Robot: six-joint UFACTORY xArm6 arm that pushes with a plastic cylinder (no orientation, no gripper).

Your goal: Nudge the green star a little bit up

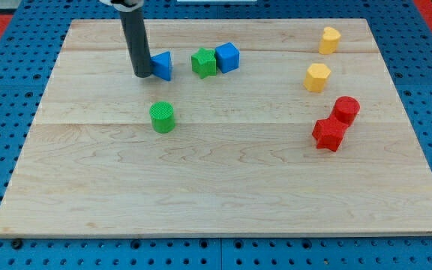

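The green star (203, 62) lies near the board's top centre, touching a blue cube (228, 57) on its right. My tip (142, 75) is to the star's left, against the left side of a blue triangular block (162, 65) that sits between the tip and the star. The dark rod rises from the tip to the view's top. A small gap separates the blue triangle from the star.
A green cylinder (162, 117) stands below the blue triangle. Two yellow blocks (329, 40) (317, 76) sit at the upper right. A red cylinder (345, 109) and a red block (328, 134) touch at the right. The wooden board (216, 187) has blue pegboard around it.
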